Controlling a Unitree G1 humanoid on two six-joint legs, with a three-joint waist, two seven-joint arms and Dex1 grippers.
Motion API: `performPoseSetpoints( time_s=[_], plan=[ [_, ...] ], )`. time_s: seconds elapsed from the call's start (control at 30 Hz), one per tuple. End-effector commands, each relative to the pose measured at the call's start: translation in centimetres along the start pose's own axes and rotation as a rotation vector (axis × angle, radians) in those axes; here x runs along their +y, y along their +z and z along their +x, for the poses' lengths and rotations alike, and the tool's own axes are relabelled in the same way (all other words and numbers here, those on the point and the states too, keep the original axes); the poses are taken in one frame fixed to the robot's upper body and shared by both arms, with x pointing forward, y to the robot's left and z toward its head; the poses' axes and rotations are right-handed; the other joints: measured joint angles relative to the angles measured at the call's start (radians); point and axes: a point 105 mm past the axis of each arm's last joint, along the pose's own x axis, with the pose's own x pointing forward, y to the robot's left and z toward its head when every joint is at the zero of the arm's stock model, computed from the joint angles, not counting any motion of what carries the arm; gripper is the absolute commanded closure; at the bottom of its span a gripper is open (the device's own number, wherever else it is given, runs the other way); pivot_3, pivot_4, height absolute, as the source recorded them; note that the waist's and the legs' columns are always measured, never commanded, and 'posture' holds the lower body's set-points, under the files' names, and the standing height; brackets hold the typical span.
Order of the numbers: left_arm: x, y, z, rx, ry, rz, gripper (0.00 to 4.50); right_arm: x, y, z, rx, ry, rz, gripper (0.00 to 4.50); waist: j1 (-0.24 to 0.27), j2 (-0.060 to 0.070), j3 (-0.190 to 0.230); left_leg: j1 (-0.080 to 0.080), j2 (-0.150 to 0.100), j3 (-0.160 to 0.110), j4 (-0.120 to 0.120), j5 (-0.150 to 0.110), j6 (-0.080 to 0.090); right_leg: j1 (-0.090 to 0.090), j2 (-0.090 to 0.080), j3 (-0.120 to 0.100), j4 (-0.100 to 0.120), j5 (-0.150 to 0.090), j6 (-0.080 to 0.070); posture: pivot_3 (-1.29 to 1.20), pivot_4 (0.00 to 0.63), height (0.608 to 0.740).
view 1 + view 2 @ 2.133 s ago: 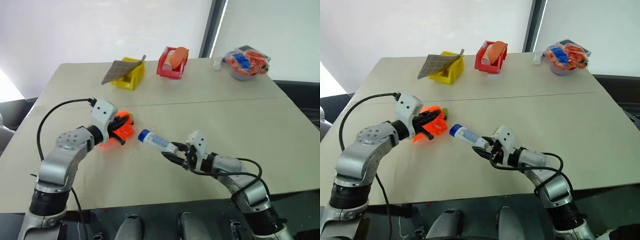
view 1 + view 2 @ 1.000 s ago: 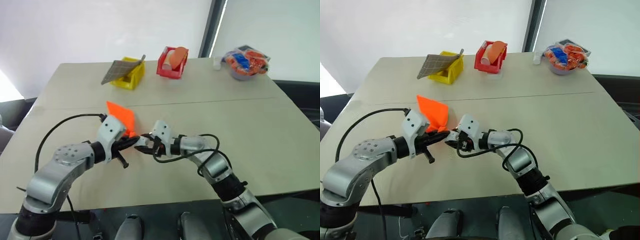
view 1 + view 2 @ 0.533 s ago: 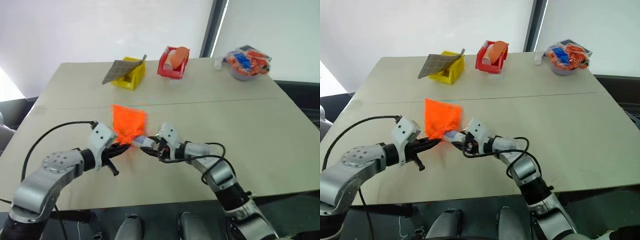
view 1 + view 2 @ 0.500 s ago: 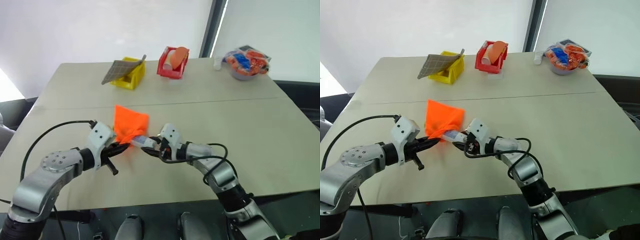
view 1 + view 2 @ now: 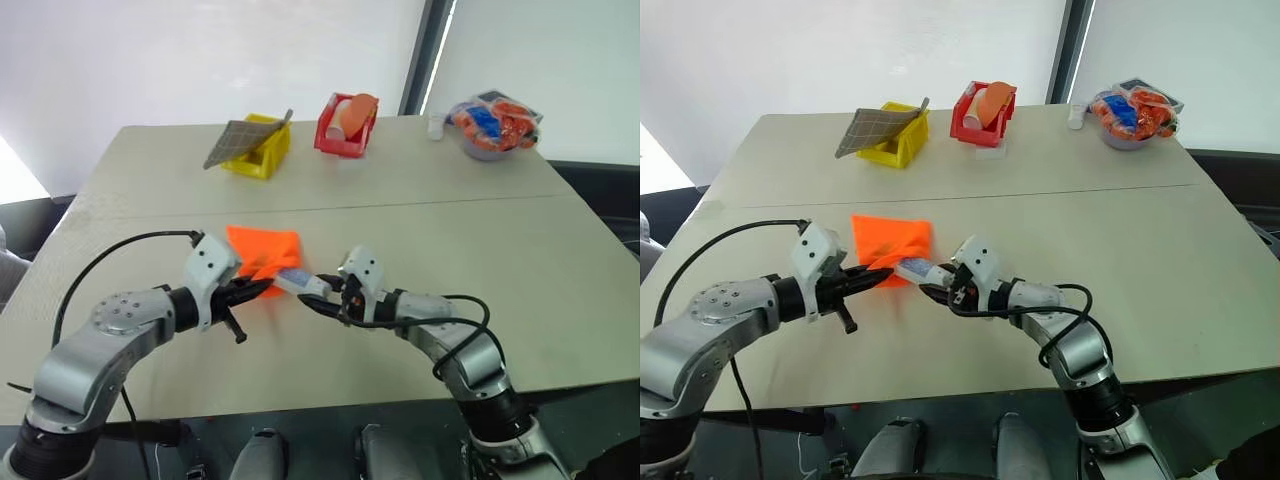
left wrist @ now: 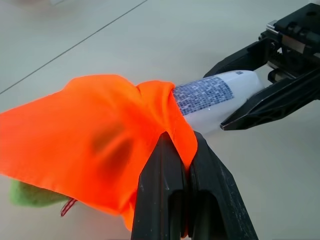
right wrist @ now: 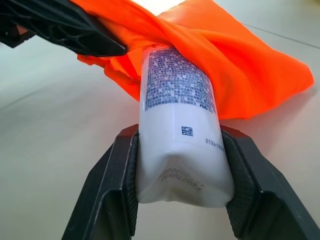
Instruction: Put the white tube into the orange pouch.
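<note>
at centre frame the left tool point(image 5: 262, 290) pinched the pouch point(image 5: 262, 249) rim tight; the right tool point(image 5: 322, 296) clamped the tube point(image 7: 181, 125) tail, its front end tucked inside the pouch mouth above the bench point(image 5: 420, 180).

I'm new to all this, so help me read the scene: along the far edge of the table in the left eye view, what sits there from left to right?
Yellow bin with a grey mat leaning on it → red bin → small white bottle → bowl of packets.
</note>
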Motion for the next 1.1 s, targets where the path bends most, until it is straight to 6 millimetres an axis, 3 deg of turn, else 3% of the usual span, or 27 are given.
performPoseSetpoints(
  time_s=[0.03, 0.23, 0.4, 0.73, 0.93, 1.1],
  plan=[
    [-1.2, 1.3, 0.5, -0.047, -0.057, 0.029, 4.50, -0.7, 1.7, -1.0, -0.044, -0.060, -0.014, 2.85, -0.001, 0.000, 0.000, 0.000, 0.000, 0.000, 0.000, 0.000, 0.000, 0.000, 0.000, 0.000, 0.000, 0.000, 0.001, 0.00, 0.150, 0.740],
    [-4.3, 2.5, 2.6, -0.096, -0.202, 0.024, 4.50, -1.4, 2.3, -0.9, -0.032, -0.147, 0.043, 2.85, -0.002, 0.000, 0.000, 0.000, 0.000, 0.000, 0.000, 0.000, 0.000, 0.000, 0.000, 0.000, 0.000, 0.001, -0.001, 0.00, 0.150, 0.740],
    [-5.7, 3.0, 3.5, -0.115, -0.265, 0.024, 4.50, -1.5, 2.7, 0.0, 0.000, -0.186, 0.001, 2.85, -0.002, 0.000, 0.000, 0.000, 0.000, 0.000, 0.000, 0.000, 0.000, 0.000, 0.000, 0.000, 0.000, 0.001, -0.001, 0.00, 0.150, 0.740],
    [-5.3, 2.6, 3.3, -0.101, -0.249, 0.025, 4.50, -2.3, 3.3, 1.5, 0.020, -0.241, 0.016, 2.85, -0.004, 0.000, 0.000, 0.000, 0.000, 0.000, 0.000, 0.000, 0.000, 0.000, 0.000, 0.000, 0.000, 0.001, -0.001, 0.00, 0.150, 0.740],
    [-3.3, 2.0, 2.5, -0.097, -0.168, 0.004, 4.50, -1.9, 3.7, 0.8, -0.001, -0.188, 0.005, 0.08, -0.004, 0.000, 0.000, 0.000, 0.000, 0.000, 0.000, 0.000, 0.000, 0.000, 0.000, 0.000, 0.000, 0.001, -0.001, 0.00, 0.150, 0.740],
    [0.0, 1.6, 0.7, -0.106, -0.041, -0.035, 4.50, 0.4, 4.4, -0.7, -0.056, -0.046, -0.093, 0.02, -0.005, 0.000, 0.000, 0.000, 0.000, 0.000, 0.000, 0.000, 0.000, -0.001, 0.000, 0.000, 0.000, -0.001, 0.002, 0.00, 0.150, 0.740]
  ],
)
